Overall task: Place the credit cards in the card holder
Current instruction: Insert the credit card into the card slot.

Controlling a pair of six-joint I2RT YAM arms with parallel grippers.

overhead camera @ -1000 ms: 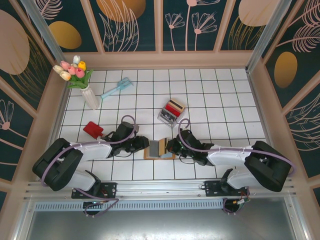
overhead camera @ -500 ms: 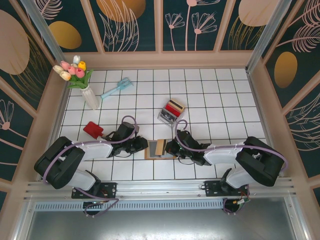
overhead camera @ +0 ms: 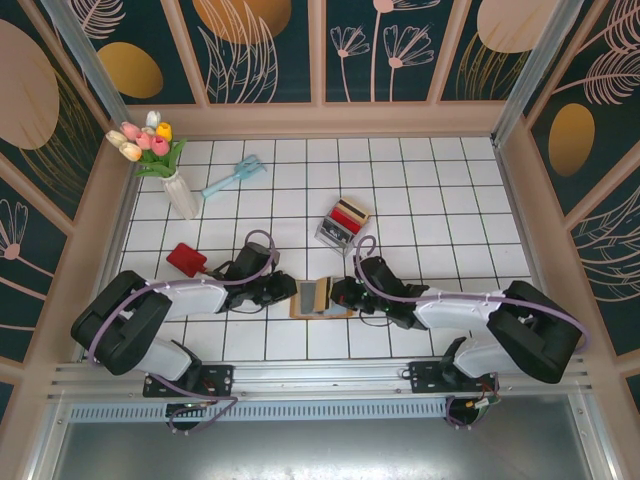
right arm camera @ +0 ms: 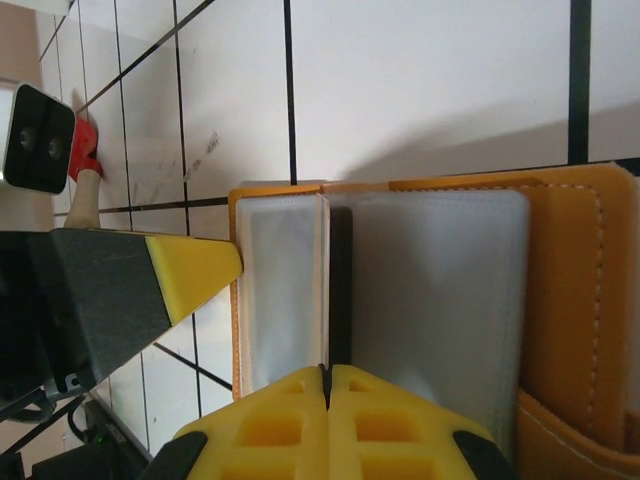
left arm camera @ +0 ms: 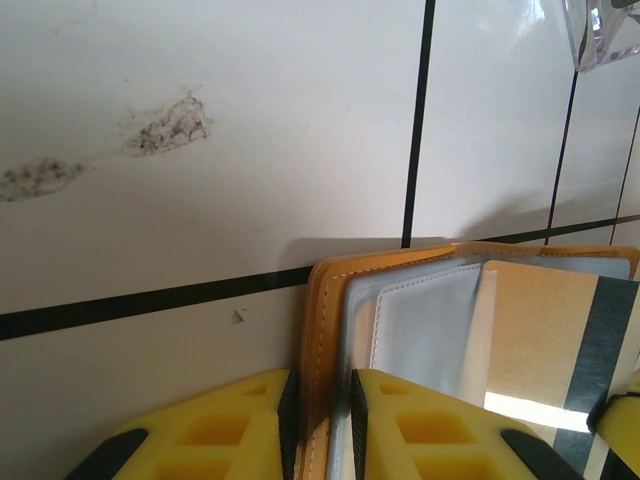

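The wallet [overhead camera: 318, 306] lies open on the desk [overhead camera: 420, 180] between the arms, its left cover pinched by the left pincer [left arm camera: 320, 418] to steady it, while the right pincer [right arm camera: 328, 378], pressed together on a tan card [left arm camera: 545, 340], apparently aims it at a sleeve [right arm camera: 430, 300].

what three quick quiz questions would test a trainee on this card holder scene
1. True or false: the left tool pinches the card holder's orange edge.
2. What stands far left on the tiles? A clear tray B tulip vase C card holder
3. Fill in: the right tool is ___.
Key: 1 true; 2 B; 3 shut.
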